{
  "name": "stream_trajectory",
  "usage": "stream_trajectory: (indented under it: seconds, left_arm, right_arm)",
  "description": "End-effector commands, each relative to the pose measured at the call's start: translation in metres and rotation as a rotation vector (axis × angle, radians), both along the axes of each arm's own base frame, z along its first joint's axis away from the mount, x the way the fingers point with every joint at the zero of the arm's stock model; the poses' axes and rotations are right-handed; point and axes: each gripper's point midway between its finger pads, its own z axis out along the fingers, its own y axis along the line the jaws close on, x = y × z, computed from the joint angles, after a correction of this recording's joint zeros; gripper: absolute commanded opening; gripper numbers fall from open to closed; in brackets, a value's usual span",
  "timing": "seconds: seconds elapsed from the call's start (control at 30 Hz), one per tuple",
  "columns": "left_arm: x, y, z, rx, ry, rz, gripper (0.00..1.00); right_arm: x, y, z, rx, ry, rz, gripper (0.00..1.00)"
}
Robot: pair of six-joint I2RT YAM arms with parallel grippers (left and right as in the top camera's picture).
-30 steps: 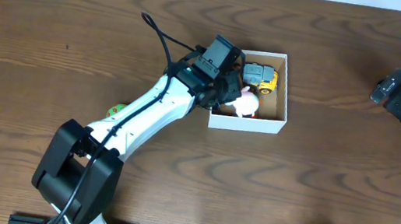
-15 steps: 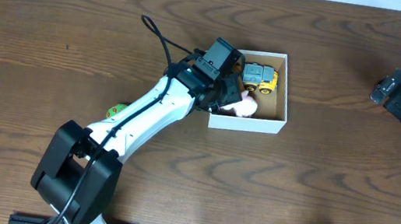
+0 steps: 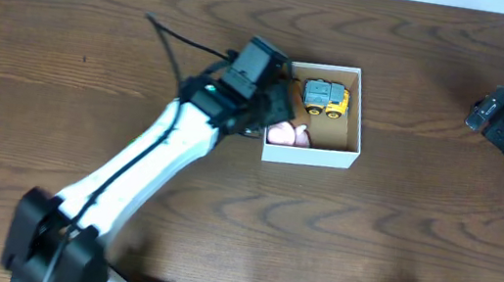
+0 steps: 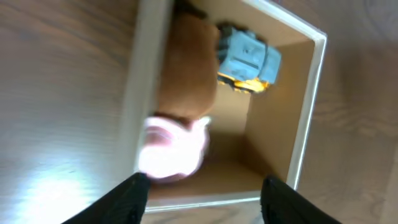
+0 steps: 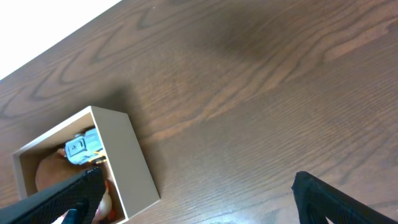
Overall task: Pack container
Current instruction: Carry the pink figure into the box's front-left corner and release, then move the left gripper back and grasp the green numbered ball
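Your left gripper [image 4: 204, 190] hangs wide, empty, over the square white-walled, tan-lined cardboard container [image 3: 310, 155] toward the far edge of the table [image 3: 415, 243]: likely light and flimsy, so pinch one wall.

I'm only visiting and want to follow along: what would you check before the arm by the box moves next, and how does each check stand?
1. Left claw open and empty: ok.
2. Small pink toy inside the square white-walled cardboard container: ok.
3. Yellow-and-grey toy truck inside the container: ok.
4. Right claw open, empty, away from the container: ok.
5. Another toy waiting on the brown wooden table: ok.
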Motion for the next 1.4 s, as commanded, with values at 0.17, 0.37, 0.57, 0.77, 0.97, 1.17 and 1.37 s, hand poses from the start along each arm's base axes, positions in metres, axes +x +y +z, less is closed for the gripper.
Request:
stream_trajectory:
  seconds: [0.17,0.37,0.57,0.77,0.97,1.17,1.37]
  left_arm:
    - [-0.017,0.112,0.022,0.275,-0.021,0.082,0.71]
    - [-0.048,0.181,-0.012,0.524,0.213,0.117,0.77]
    - [-0.053,0.207,-0.051,0.6,0.372,0.041,0.77]
    - [-0.048,0.224,-0.088,0.571,0.485,-0.001,0.77]
    - [-0.05,0.228,-0.118,0.478,0.566,-0.099,0.77]
    - [-0.051,0.222,-0.134,0.437,0.59,-0.19,0.77]
    - [-0.057,0.215,-0.15,0.396,0.61,-0.25,0.76]
  right_arm:
    - [0.0,-0.001,-0.001,0.013,0.003,-0.013,0.99]
    - [0.0,-0.001,-0.001,0.013,0.003,-0.013,0.99]
    - [0.0,-0.001,-0.001,0.013,0.003,-0.013,0.99]
    - [0.0,-0.001,-0.001,0.013,0.003,-0.013,0.99]
    - [0.0,-0.001,-0.001,0.013,0.003,-0.013,0.99]
    - [0.0,-0.001,-0.001,0.013,0.003,-0.013,0.99]
    - [0.0,-0.001,-0.001,0.013,0.003,-0.013,0.99]
